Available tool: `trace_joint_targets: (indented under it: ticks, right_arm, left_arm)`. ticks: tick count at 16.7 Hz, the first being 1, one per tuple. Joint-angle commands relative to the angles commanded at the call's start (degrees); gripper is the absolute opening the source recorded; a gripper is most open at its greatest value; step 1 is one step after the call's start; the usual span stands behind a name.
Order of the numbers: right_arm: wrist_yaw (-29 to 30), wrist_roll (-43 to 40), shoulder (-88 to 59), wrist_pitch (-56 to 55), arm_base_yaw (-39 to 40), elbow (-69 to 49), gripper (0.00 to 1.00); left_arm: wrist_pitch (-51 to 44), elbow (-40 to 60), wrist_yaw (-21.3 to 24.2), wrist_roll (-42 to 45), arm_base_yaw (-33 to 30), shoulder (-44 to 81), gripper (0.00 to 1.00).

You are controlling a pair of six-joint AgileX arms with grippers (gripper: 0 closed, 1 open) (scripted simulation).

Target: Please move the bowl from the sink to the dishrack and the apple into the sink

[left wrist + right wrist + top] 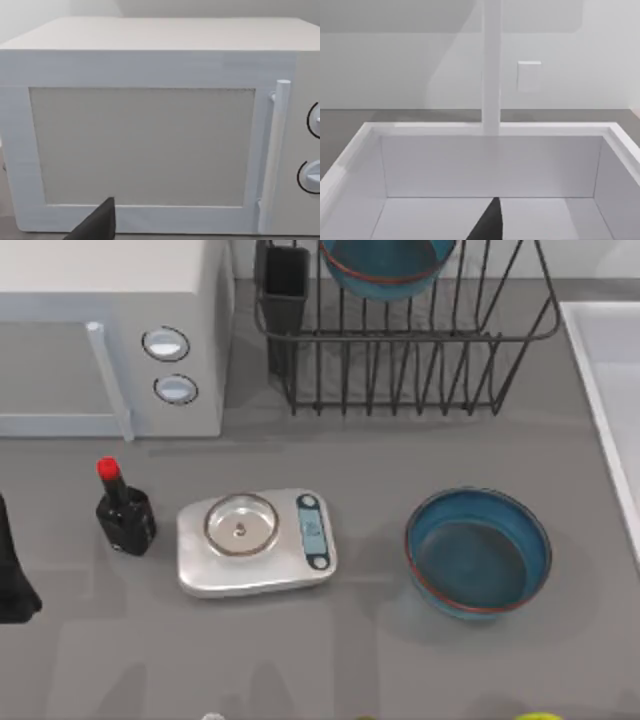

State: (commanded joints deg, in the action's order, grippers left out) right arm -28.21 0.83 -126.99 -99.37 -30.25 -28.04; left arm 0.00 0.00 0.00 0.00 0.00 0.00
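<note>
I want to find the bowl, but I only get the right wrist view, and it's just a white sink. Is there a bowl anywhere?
Observer: Yes. In the top view, one bowl sits on the table, just left of the sink.
Operator: Is that the only one?
Observer: No. A second bowl is in the dishrack.
Operator: What does the left arm's camera see?
Observer: It faces the door of the microwave.
</note>
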Motion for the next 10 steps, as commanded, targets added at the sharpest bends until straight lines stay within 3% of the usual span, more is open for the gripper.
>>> trace_joint_targets:
  ticks: [3,10]
  right_arm:
    - [0.0,0.0,0.0,0.0,0.0,0.0,0.98]
    - [0.0,0.0,0.0,0.0,0.0,0.0,1.0]
  left_arm:
    - [0.0,0.0,0.0,0.0,0.0,0.0,1.0]
    - [0.0,0.0,0.0,0.0,0.0,0.0,1.0]
